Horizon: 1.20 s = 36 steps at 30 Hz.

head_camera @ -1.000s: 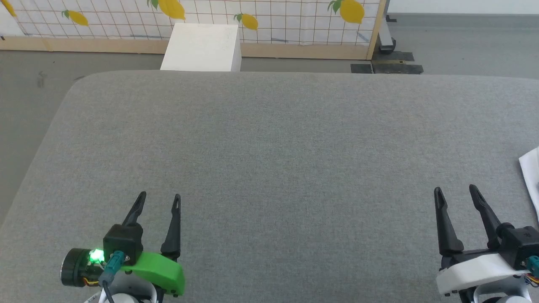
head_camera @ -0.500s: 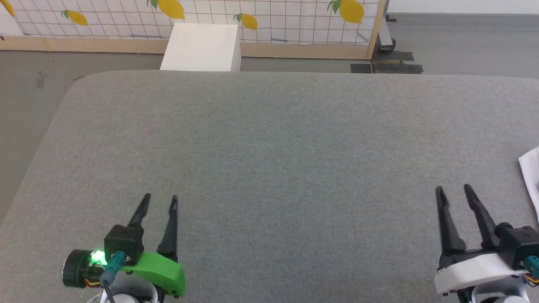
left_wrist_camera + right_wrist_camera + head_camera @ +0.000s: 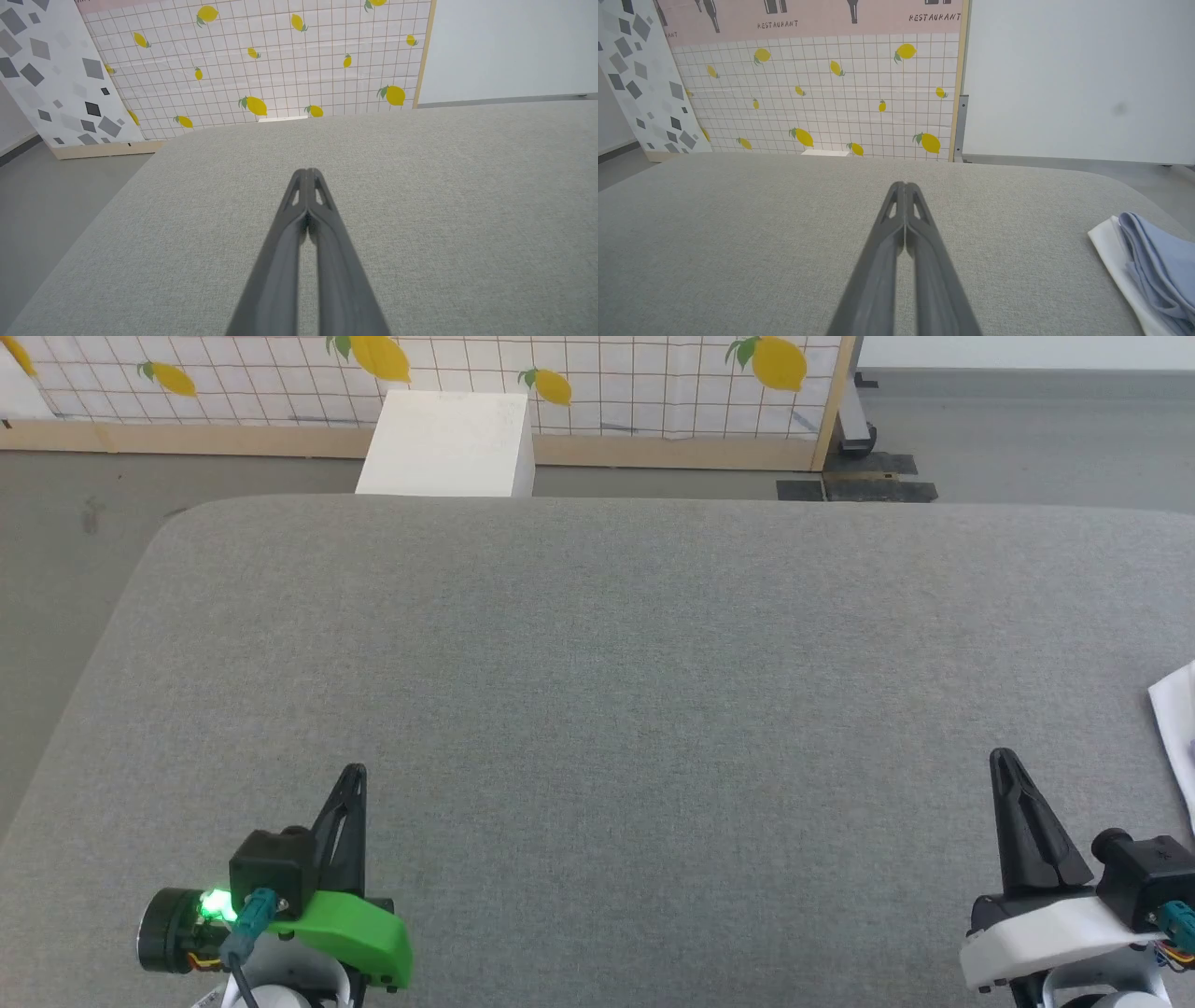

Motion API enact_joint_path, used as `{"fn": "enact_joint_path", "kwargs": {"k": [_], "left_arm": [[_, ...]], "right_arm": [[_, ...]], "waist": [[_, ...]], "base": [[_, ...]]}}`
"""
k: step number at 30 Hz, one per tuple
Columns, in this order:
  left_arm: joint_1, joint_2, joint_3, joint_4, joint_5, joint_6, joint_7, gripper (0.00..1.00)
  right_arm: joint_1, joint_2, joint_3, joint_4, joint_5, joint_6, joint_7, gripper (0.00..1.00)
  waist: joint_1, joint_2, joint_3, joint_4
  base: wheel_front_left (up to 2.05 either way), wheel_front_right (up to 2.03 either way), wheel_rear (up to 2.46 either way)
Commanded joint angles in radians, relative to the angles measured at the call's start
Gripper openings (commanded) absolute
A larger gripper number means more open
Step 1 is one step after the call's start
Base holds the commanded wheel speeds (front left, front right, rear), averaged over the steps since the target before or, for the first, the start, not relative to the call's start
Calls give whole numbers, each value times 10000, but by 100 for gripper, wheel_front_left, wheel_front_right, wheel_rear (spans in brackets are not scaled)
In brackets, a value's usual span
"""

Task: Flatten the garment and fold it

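The left claw [image 3: 307, 173] (tips pressed together) hovers over the grey table [image 3: 444, 196], lemon-print panel [image 3: 280, 70] beyond.

Two end effectors [image 3: 355, 773] [image 3: 1002, 758], seemingly one garment [image 3: 1162, 266], one box [image 3: 448, 439]

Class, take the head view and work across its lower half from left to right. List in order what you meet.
left pincer, shut → bare grey table → right pincer, shut → white edge of the shirt at the right border
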Motion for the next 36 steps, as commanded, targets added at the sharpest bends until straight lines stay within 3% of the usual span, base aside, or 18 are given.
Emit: {"fn": "enact_joint_path", "kwargs": {"k": [1,36], "left_arm": [[29,-106,83,-28,158,-89,39,0],[103,-859,892,-151,943,-468,494,0]], "right_arm": [[-66,26,37,2,-91,-2,75,0],[-240,100,278,19,-355,-7,538,0]], "waist": [[0,0,-4,1],[0,0,-121,15]], "base": [[0,0,0],[0,0,0]]}}
